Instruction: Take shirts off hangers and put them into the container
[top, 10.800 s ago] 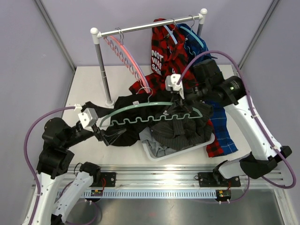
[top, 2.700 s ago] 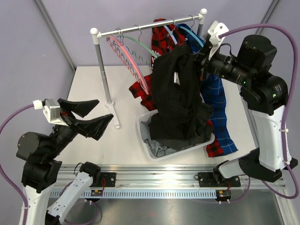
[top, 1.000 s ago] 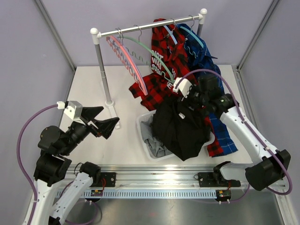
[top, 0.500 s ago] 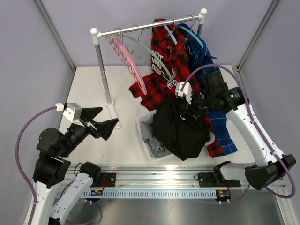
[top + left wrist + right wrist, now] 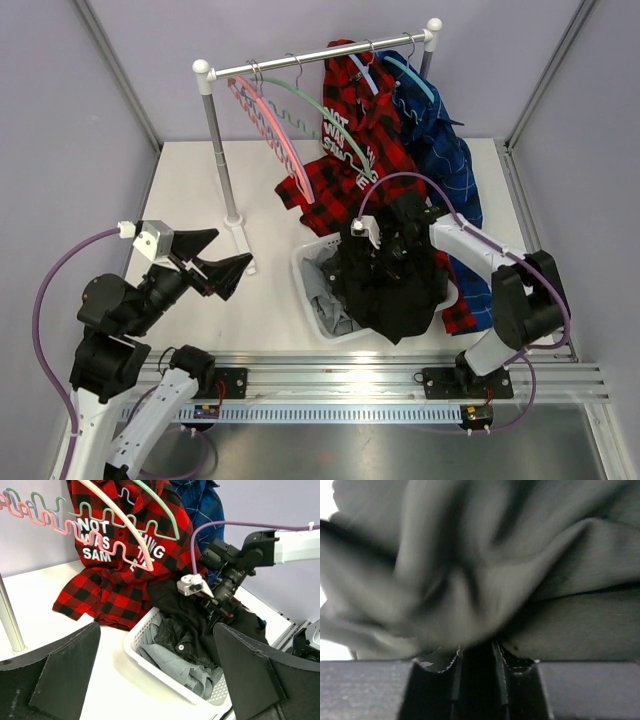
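Observation:
The black shirt (image 5: 395, 295) lies heaped over the white container (image 5: 308, 290), off its hanger, on top of a grey shirt (image 5: 330, 305). My right gripper (image 5: 385, 255) is pressed down into that black cloth (image 5: 520, 555). Its jaws stand close together, and I cannot see whether cloth is pinched between them. My left gripper (image 5: 234, 246) hovers wide open left of the container, holding nothing. The red-and-black plaid shirt (image 5: 345, 150) and the blue plaid shirt (image 5: 450, 170) hang on hangers from the rail (image 5: 320, 55). Bare pink (image 5: 275, 140) and green hangers (image 5: 320, 115) hang beside them.
The rail's left post (image 5: 222, 160) stands on the table behind my left gripper. The hanging shirts' tails drape onto the table behind and right of the container. Pale lavender-grey walls close in three sides.
My right arm has dropped lower and moved left into the black shirt pile, its jaws opening slightly. The shirt has settled further onto the container. My left arm has stayed still and open.

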